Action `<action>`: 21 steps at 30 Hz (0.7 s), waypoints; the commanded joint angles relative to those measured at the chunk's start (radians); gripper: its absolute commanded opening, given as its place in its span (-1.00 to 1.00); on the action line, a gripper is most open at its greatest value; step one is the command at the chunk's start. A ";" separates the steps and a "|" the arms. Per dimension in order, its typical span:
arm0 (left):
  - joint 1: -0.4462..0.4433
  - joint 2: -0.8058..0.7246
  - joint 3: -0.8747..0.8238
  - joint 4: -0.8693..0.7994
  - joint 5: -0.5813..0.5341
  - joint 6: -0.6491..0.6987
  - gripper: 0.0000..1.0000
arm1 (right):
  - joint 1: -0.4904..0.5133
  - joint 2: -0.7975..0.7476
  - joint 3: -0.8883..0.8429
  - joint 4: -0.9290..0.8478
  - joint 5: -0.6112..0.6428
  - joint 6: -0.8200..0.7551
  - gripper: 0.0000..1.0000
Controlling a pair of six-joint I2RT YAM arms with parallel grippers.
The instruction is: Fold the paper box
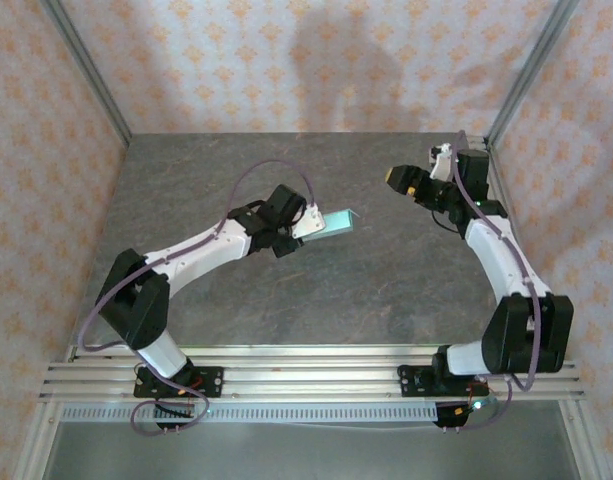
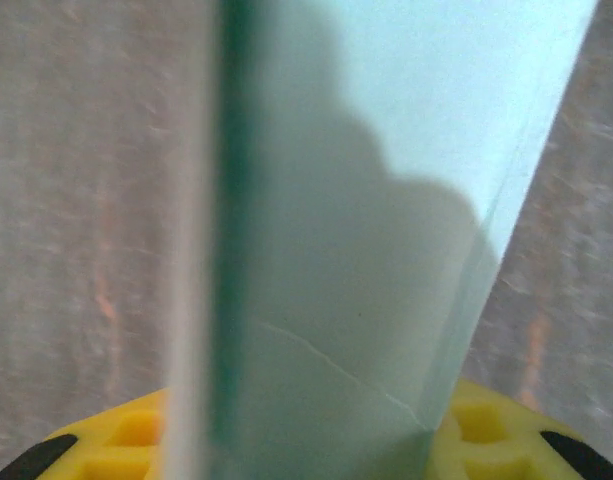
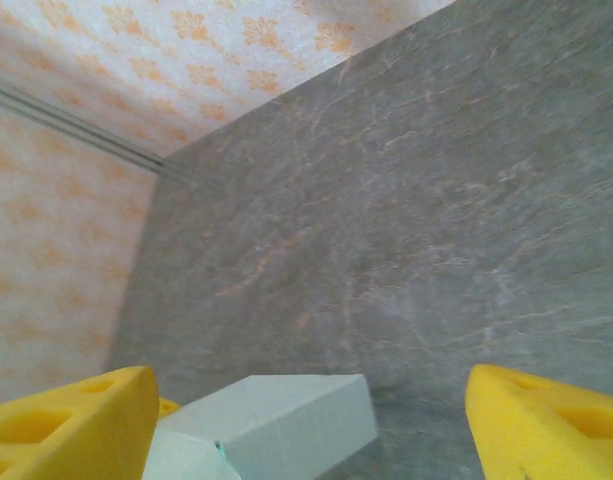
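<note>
Top external view, mid-fold: my left gripper (image 1: 304, 228) pinches the paper box (image 1: 332, 222) over the middle of the table (image 1: 386, 290). The right gripper (image 1: 404, 181) stands apart from it, toward the far right corner.

As I judge it, the main risk is the thin card itself. It is pinched at one end only, so any push from the other arm could twist it in the grip or pull it free. The left wrist camera shows a faint diagonal crease low on the pale green panel, and a harder squeeze could crush the shape there. A wide approach from the right could also catch a corner and knock the box askew.

On the left, the jaws are drawn narrow and closed on the box, with yellow fingers (image 2: 126, 440) showing on either side of the card. On the right, the yellow fingers (image 3: 76, 420) are spread wide and empty, touching nothing. The box lies ahead of them, low in the right wrist view. I cannot tell from these pictures whether any flap is open.
</note>
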 commanded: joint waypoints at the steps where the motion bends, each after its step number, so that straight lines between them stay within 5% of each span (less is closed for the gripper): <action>1: 0.012 0.045 0.071 -0.246 0.135 -0.056 -0.25 | 0.044 -0.076 0.031 -0.176 0.136 -0.281 0.59; 7: 0.018 0.105 0.120 -0.357 0.144 -0.063 -0.25 | 0.158 -0.131 0.029 -0.363 0.297 -0.548 0.43; 21: 0.028 0.170 0.193 -0.463 0.207 -0.036 -0.30 | 0.358 0.016 0.059 -0.382 0.270 -0.612 -0.08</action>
